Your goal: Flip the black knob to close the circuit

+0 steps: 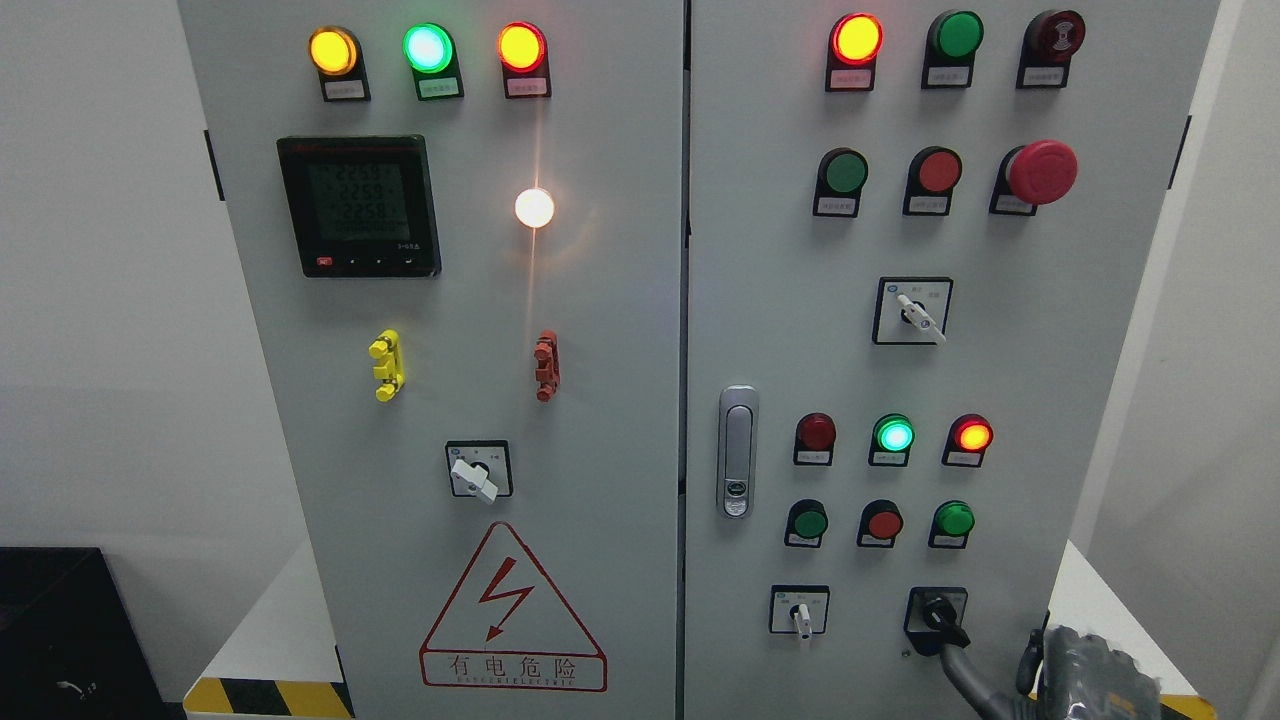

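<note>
The black knob [940,615] sits in a black square plate at the lower right of the grey cabinet's right door [1000,400]. Its handle points down and to the right. My right hand [1085,675], grey and textured, comes in at the bottom edge just below and to the right of the knob. A dark curved part of the hand reaches up to the tip of the knob's handle. Most of the hand is cut off by the frame. My left hand does not show.
A white-handled selector [801,612] sits left of the knob, with others higher on the right door [915,312] and on the left door [476,474]. Lit lamps, push buttons, a red mushroom button [1040,172], a door latch [737,452] and a meter [358,205] cover the panels.
</note>
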Tool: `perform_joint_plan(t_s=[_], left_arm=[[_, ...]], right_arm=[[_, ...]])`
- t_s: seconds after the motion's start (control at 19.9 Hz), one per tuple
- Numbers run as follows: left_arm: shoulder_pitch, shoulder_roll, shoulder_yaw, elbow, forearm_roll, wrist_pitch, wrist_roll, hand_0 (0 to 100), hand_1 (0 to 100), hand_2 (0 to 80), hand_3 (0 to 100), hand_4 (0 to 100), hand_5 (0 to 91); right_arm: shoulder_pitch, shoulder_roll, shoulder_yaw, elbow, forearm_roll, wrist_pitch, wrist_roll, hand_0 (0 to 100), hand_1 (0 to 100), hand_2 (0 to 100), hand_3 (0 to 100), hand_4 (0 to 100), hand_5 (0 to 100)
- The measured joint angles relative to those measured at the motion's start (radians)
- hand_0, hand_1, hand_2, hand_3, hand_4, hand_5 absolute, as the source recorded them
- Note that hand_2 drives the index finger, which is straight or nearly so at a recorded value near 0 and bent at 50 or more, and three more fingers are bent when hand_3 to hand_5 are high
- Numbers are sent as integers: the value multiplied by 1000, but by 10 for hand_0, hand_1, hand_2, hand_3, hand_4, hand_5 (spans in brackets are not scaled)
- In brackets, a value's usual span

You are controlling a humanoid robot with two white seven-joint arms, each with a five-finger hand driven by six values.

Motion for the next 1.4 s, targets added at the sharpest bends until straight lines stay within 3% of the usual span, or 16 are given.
perform_joint_plan(t_s=[1.0,1.4], left_arm=[[0,0,0,0,0,0,0,120,556,0,0,0,0],[0,0,0,0,0,0,0,120,556,0,0,0,0]], right_arm=[[-4,-1,8,-5,-6,1,6,0,139,850,989,848,899],[6,-2,27,-12,-6,-1,-16,0,140,850,988,848,898]])
